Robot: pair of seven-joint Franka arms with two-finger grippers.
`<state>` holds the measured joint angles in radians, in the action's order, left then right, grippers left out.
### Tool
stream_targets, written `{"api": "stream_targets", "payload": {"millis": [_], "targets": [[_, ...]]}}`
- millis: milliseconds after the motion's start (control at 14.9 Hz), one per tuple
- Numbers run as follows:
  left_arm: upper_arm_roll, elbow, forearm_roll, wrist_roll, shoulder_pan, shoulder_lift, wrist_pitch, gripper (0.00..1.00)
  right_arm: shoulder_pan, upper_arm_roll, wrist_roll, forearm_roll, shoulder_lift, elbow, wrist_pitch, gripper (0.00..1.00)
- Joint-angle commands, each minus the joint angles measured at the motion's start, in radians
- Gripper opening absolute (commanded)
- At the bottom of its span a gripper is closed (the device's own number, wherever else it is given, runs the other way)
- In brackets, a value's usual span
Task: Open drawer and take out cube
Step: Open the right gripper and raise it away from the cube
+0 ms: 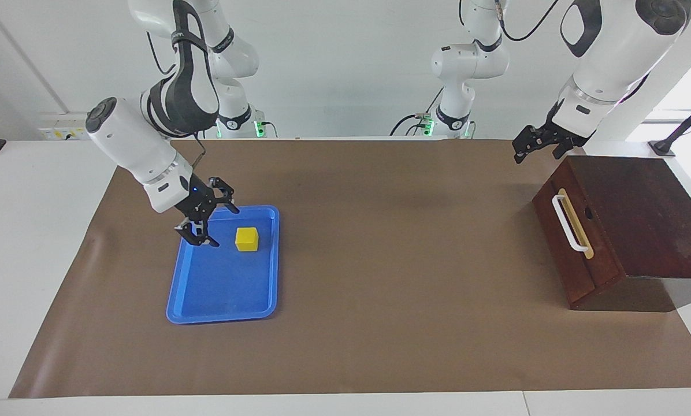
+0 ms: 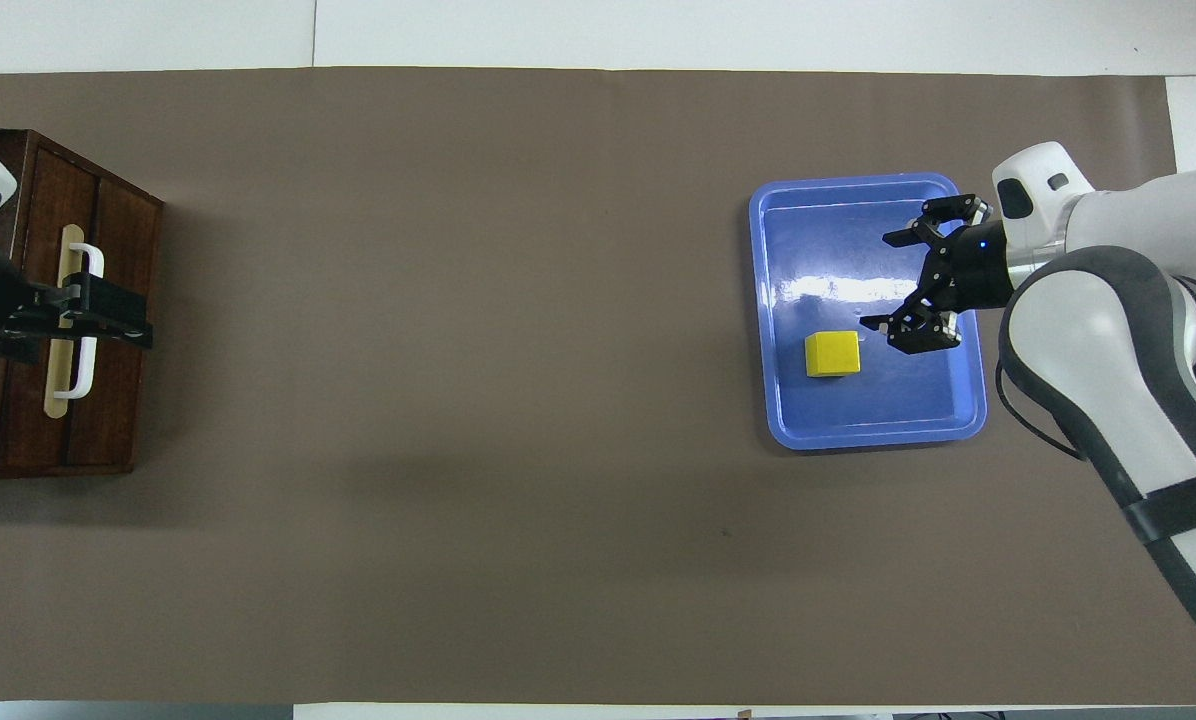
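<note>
right gripper (image 1: 205, 216) spread, empty, low over flat blue plastic tray (image 1: 207, 300), just beside small yellow solid cube (image 1: 246, 239) lying free in tray, apparently delivered | dark reddish-brown wooden drawer (image 1: 576, 242) looks shut, white loop handle (image 1: 566, 222) untouched | left gripper (image 1: 530, 144) spread, empty, raised near the drawer box, likely waiting

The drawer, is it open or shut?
Shut. The drawer front sits level with its wooden box, and no inside shows.
</note>
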<state>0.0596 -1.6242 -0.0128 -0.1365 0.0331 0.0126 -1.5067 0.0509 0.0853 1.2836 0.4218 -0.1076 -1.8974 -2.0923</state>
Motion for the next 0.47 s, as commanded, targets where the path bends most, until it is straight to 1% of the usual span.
{"api": "stream_targets", "payload": {"millis": [0, 202, 404], "targets": [[-0.001, 0.015, 0.011, 0.015, -0.002, -0.01, -0.007, 1.0, 0.017, -0.001, -0.133, -0.079, 0.04, 0.018, 0.057, 1.0], [-0.001, 0.015, 0.011, 0.032, -0.002, -0.002, 0.003, 1.0, 0.017, -0.004, -0.341, -0.167, 0.092, 0.061, 0.165, 1.0], [-0.003, 0.013, 0.011, 0.054, -0.002, 0.0, -0.006, 1.0, 0.004, -0.022, -0.539, -0.256, 0.1, 0.181, 0.354, 1.0]]}}
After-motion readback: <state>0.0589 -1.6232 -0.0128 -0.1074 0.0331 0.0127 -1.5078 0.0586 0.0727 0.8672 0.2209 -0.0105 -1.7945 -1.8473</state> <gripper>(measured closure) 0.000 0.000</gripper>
